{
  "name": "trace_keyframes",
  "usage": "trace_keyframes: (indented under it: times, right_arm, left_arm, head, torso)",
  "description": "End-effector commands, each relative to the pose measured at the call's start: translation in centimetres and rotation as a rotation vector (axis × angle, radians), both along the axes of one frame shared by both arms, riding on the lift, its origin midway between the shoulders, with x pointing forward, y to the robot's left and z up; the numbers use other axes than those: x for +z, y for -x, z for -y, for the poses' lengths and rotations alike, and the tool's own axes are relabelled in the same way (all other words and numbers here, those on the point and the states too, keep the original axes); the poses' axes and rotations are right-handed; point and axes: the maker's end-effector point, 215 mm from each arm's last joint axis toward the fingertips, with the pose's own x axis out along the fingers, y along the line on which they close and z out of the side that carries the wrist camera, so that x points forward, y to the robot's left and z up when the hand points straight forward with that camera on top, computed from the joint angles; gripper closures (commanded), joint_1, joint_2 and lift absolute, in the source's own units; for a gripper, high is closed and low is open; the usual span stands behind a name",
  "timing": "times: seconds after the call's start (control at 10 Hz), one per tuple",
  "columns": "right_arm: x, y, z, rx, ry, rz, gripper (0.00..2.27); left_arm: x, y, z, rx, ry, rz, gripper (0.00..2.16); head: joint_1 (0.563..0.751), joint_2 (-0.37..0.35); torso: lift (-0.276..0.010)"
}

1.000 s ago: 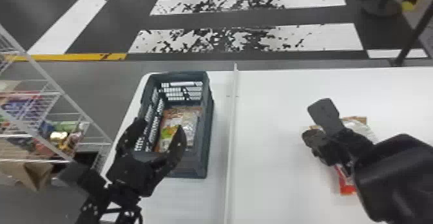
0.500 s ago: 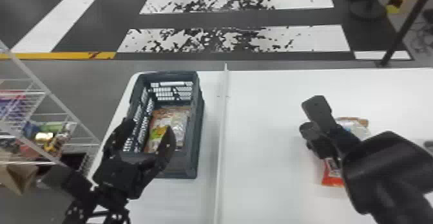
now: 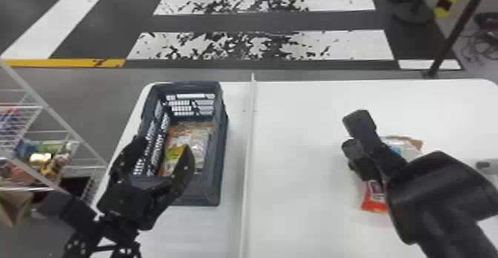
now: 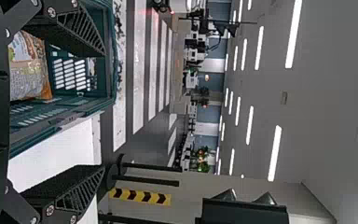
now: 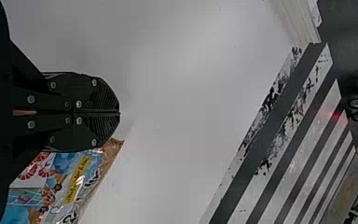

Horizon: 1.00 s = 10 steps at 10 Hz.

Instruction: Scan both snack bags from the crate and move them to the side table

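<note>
Striped floor (image 3: 259, 22), wire rack (image 3: 48, 108) beside white table (image 3: 304, 157), crate (image 3: 218, 142) on top

Black arms (image 3: 124, 203); ribbed fingers (image 4: 72, 191), 2 each; silver screws (image 5: 78, 104); right forearm casing (image 3: 439, 190) seemingly smooth.

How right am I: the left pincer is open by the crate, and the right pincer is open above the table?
Not fully: the right pincer above the table is shut, as the right wrist view shows. The left pincer is open by the crate.
</note>
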Motion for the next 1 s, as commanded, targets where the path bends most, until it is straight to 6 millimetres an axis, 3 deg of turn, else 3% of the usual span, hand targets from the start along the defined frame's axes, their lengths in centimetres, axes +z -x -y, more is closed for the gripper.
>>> trace_keyframes:
  times: [0.0, 0.2, 0.3, 0.4, 0.5, 0.6, 0.7, 0.9]
  right_arm:
    - [0.0, 0.0, 0.2, -0.003, 0.002, -0.001, 2.25]
    - [-0.5, 0.6, 0.6, -0.007, 0.005, -0.014, 2.25]
    - [-0.3, 2.4, -0.4, -0.006, -0.031, -0.048, 2.25]
    - [1.2, 3.4, -2.0, -0.007, -0.120, -0.078, 2.25]
    - [4.0, 3.5, -1.7, -0.047, -0.221, -0.086, 2.25]
    - [7.1, 3.7, -1.1, -0.073, -0.331, -0.084, 2.25]
    - [9.0, 4.1, 0.2, -0.090, -0.360, -0.063, 2.25]
    - [10.3, 4.7, 3.8, -0.142, -0.382, -0.044, 2.25]
  left_arm:
    - [0.0, 0.0, 0.0, 0.000, 0.000, 0.000, 0.15]
    - [0.0, 0.0, 0.0, -0.002, 0.000, 0.000, 0.15]
    - [-0.1, 0.0, 0.0, -0.001, 0.000, -0.001, 0.15]
    - [-0.1, 0.1, 0.0, 0.000, 0.001, -0.003, 0.15]
    - [-0.1, 0.1, 0.1, 0.000, 0.003, -0.001, 0.15]
    - [-0.1, 0.0, 0.0, 0.001, 0.002, -0.001, 0.15]
    - [-0.4, 0.1, -0.1, 0.002, 0.003, -0.007, 0.15]
    - [-0.3, 0.0, 0.0, 0.002, 0.003, -0.003, 0.15]
  head:
    - [0.695, 0.110]
    - [0.695, 0.106]
    - [0.695, 0.104]
    - [0.695, 0.106]
    - [0.695, 0.124]
    - [0.695, 0.137]
    - [0.695, 0.137]
    - [0.695, 0.111]
  torso:
    - [-0.075]
    - [-0.075]
    - [-0.075]
    - [-0.075]
    - [-0.075]
    - [-0.075]
    - [-0.075]
    - [-0.075]
